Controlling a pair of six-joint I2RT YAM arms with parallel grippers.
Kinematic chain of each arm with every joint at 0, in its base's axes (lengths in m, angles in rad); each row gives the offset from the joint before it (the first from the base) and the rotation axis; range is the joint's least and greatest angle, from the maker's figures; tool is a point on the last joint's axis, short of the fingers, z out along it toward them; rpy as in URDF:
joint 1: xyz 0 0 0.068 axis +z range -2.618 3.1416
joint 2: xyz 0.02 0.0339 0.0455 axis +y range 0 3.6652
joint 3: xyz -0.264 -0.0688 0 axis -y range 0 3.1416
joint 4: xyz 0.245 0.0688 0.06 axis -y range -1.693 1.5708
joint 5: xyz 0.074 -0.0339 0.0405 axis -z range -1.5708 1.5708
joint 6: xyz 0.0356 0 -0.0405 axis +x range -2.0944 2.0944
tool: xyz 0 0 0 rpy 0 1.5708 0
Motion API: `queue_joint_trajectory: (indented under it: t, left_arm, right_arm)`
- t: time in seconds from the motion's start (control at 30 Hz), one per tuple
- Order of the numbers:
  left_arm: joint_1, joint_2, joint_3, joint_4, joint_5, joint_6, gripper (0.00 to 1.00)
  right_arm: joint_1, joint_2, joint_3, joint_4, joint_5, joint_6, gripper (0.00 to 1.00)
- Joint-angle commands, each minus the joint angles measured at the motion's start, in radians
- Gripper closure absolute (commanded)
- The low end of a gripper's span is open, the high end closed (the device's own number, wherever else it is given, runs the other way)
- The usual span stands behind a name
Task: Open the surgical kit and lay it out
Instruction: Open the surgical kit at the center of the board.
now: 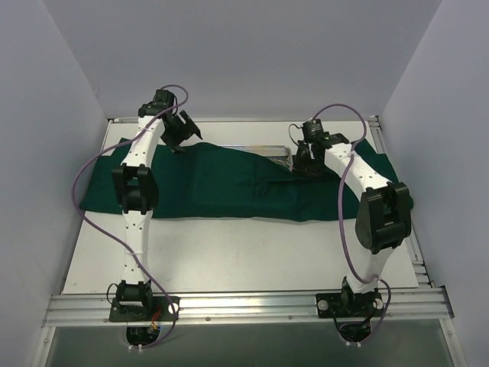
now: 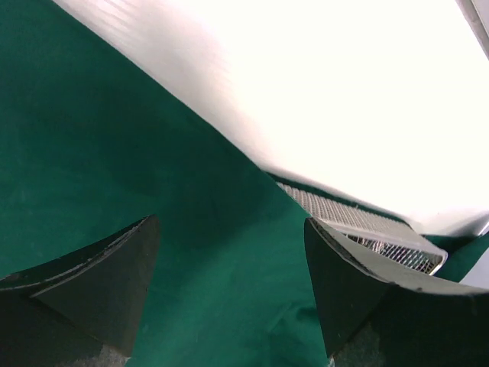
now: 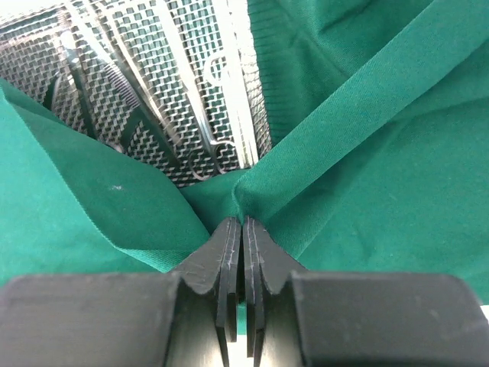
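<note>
Right wrist, claw (image 3: 242,222) pinching green drape (image 3: 382,153) (tray (image 3: 153,76) beyond)

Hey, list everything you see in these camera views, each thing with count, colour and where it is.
green cloth: one, dark green, spread across the table's far half
wire-mesh tray: one, silver, far centre, partly wrapped in the cloth
instruments: count unclear, shiny steel, in the tray
table: one, white
rail: one, silver, near edge
cables: two, purple, one per arm
left gripper: black, open over the cloth
right gripper: black, shut on a cloth fold beside the tray
</note>
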Motion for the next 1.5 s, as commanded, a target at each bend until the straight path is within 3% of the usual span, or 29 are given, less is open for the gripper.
queue_joint_trajectory:
  t: [0.0,0.23,0.33,0.4,0.47,0.5,0.6,0.83,1.23,1.33,1.47]
  left_arm:
    - [0.013,0.062,0.092,-0.069,0.01,-0.052,0.15]
    - [0.013,0.082,0.063,-0.043,0.017,-0.105,0.19]
    - [0.011,0.094,0.062,-0.015,0.028,-0.121,0.25]
    - [0.011,0.099,0.06,0.0,0.039,-0.13,0.37]
    - [0.008,0.09,0.047,0.018,0.042,-0.136,0.42]
    - [0.01,0.084,0.037,0.026,0.04,-0.138,0.5]
    - [0.01,0.045,-0.027,0.08,0.046,-0.145,0.6]
    - [0.018,0.01,-0.044,0.083,0.059,-0.124,0.97]
    - [0.03,-0.172,-0.049,-0.072,-0.102,0.094,0.98]
    - [0.016,-0.293,-0.183,-0.065,-0.139,0.175,0.98]
    - [-0.001,-0.515,-0.471,-0.016,-0.144,0.209,0.98]
  right_arm:
    - [0.002,-0.107,-0.032,0.022,-0.032,-0.044,1.0]
    - [-0.013,-0.191,-0.144,0.1,-0.097,-0.083,1.0]
    - [-0.019,-0.208,-0.175,0.12,-0.115,-0.094,1.0]
    - [-0.024,-0.21,-0.186,0.12,-0.115,-0.095,1.0]
    - [-0.032,-0.206,-0.184,0.119,-0.117,-0.098,1.0]
    - [-0.033,-0.205,-0.181,0.117,-0.117,-0.1,1.0]
    - [-0.036,-0.197,-0.177,0.12,-0.123,-0.101,1.0]
    - [-0.041,-0.162,-0.14,0.112,-0.132,-0.107,1.0]
    - [-0.062,-0.078,0.035,-0.049,-0.077,-0.115,1.0]
    - [-0.062,-0.09,0.055,-0.09,-0.068,-0.114,1.0]
    - [-0.062,-0.11,0.055,-0.162,-0.051,-0.109,1.0]
